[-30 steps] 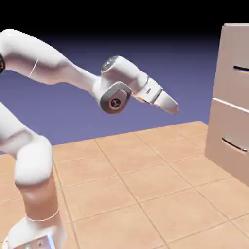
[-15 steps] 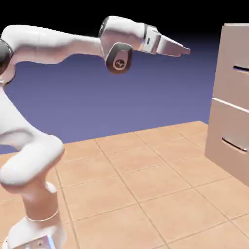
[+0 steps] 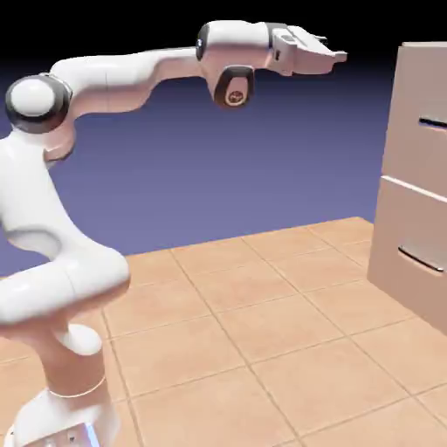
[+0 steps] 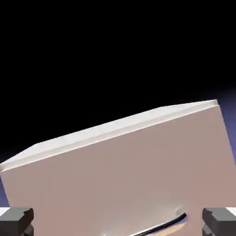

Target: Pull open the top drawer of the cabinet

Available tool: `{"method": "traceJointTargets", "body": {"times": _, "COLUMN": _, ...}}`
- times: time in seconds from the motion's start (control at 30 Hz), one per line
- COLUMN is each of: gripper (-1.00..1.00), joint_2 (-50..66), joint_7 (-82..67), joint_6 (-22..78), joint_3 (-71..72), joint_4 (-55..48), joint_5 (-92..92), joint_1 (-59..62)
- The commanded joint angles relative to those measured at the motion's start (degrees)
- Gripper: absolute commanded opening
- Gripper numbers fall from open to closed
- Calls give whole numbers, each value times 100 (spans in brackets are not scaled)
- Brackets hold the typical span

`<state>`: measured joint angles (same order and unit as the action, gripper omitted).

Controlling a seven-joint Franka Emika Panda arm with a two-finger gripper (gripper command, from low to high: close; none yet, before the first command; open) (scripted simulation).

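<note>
The pale beige cabinet (image 3: 417,183) stands at the exterior view's right edge, partly cut off. Its top drawer (image 3: 421,122) carries a thin dark handle (image 3: 432,124); a lower drawer front sits below. My gripper (image 3: 339,58) is high in the air, level with the cabinet's top and well to the left of it, pointing toward it. In the hand view the cabinet (image 4: 120,179) fills the lower half, tilted, with the dark handle (image 4: 168,224) near the bottom edge. The two grey fingertips (image 4: 16,220) stand far apart with nothing between them, so the gripper is open.
The tan tiled floor (image 3: 262,340) stretches between the robot's base (image 3: 65,410) and the cabinet. The lower drawer's dark handle (image 3: 422,259) shows beneath the top drawer.
The arm has swung upward and toward the cabinet; the hand rose from mid-height to near the cabinet's top level. The jaws stayed open.
</note>
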<state>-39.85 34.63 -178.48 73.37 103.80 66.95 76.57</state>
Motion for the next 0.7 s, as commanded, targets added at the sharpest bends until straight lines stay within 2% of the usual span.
{"method": "traceJointTargets", "body": {"times": 0.0, "gripper": 0, "joint_2": -19, "joint_7": -21, "joint_6": -12, "joint_3": 197, "joint_4": -154, "joint_5": 180, "joint_1": 208}}
{"method": "traceJointTargets", "body": {"times": 0.67, "gripper": 0, "joint_2": -406, "joint_7": -442, "joint_6": -252, "joint_3": 4141, "joint_4": -3229, "joint_5": 3779, "joint_1": 4361}}
